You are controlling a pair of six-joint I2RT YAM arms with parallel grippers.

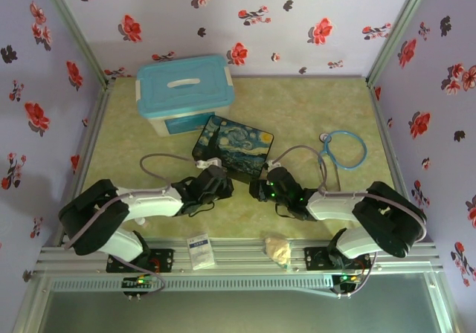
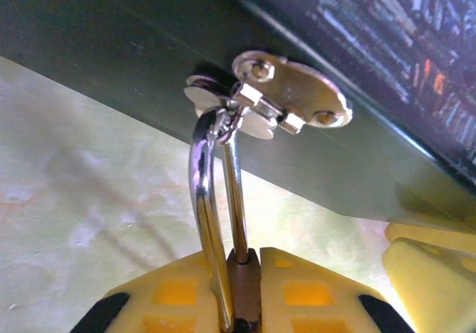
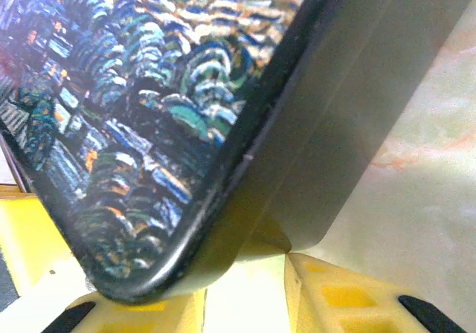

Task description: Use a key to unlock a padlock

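Hanging by its shackle from the painted box (image 2: 387, 43) hasp, the padlock (image 2: 244, 288) is clamped upright in the left gripper (image 2: 242, 303), while the right gripper (image 3: 245, 288) is partly open at the box corner.

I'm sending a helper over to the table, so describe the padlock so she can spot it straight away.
Find the dark starry-night painted box at the table's centre, in front of the turquoise storage bin. On its near-left side wall sits a shiny metal hasp; the padlock hangs from it, pinched in the left gripper. Its thin silvery U-shaped shackle marks it out.
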